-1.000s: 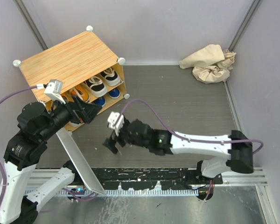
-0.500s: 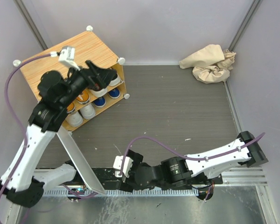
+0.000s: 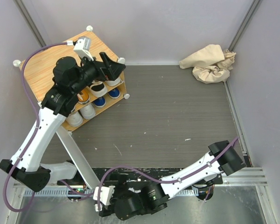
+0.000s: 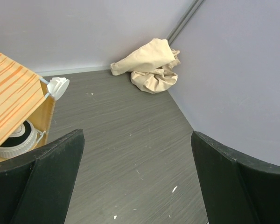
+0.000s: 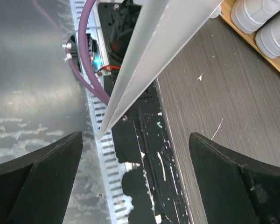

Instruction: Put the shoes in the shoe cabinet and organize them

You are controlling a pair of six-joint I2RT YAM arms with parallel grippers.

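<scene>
I see the shoe cabinet point(image 3: 42, 65) upper left, the shoes point(image 3: 91, 95) lined up inside. My left hand point(image 3: 113, 68) hangs released, empty, over its right corner. Bottom centre, my right hand point(image 5: 135, 137) is spread wide by the desk's point(image 3: 177, 116) near edge.

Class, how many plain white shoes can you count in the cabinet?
2. One white shoe sits at the lower row's left end in the shoe cabinet, the second beside it. The left arm may hide others.
</scene>
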